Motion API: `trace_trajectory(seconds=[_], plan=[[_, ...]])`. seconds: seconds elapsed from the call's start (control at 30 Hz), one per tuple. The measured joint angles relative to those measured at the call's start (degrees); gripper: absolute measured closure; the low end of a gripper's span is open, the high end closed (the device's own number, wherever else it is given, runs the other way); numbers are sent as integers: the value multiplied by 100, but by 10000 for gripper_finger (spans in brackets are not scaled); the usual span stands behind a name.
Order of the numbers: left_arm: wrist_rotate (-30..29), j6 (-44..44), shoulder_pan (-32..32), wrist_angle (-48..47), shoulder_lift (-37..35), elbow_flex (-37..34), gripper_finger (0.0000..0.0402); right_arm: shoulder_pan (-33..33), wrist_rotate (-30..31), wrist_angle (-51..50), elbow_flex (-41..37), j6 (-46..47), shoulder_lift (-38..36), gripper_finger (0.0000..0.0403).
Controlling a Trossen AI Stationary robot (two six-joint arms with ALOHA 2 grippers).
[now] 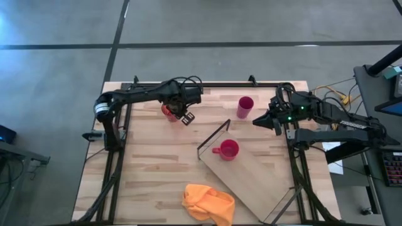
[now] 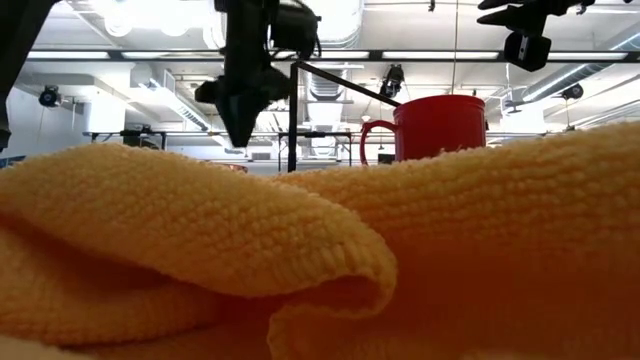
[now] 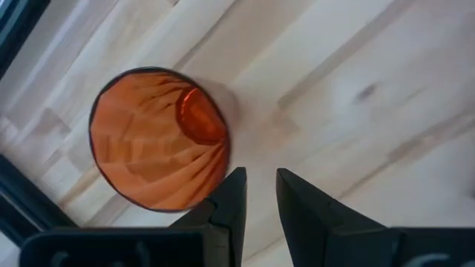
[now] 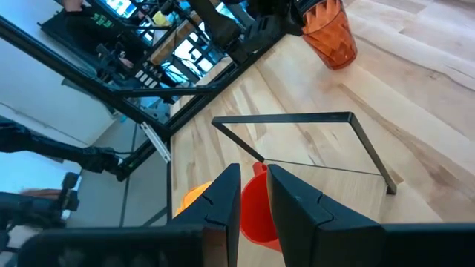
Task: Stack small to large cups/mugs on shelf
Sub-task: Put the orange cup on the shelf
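Observation:
The orange patterned tumbler [image 1: 168,112] stands upright on the tabletop at the far left; the left wrist view looks down into it [image 3: 158,138]. My left gripper [image 1: 187,118] hovers just to its right, fingers part open and pointing down [image 3: 256,194], beside the rim. The red mug [image 1: 227,149] stands on the plywood shelf [image 1: 257,179]. The magenta-pink cup [image 1: 245,107] stands on the table beyond the shelf. My right gripper [image 1: 256,122] is open and empty, to the right of the pink cup and above the table.
A yellow-orange cloth [image 1: 207,202] lies at the near edge, on the table left of the shelf, and fills the low view [image 2: 300,270]. The shelf's black wire frame [image 1: 212,137] stands up at its far-left end, between the tumbler and the red mug.

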Motion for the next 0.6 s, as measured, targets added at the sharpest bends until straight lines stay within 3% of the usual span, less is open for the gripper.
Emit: trace_trajectory(seconds=[0.6], plan=[[14, 312, 329, 407, 0, -276, 340, 0, 0, 0, 0, 5, 0, 339]])
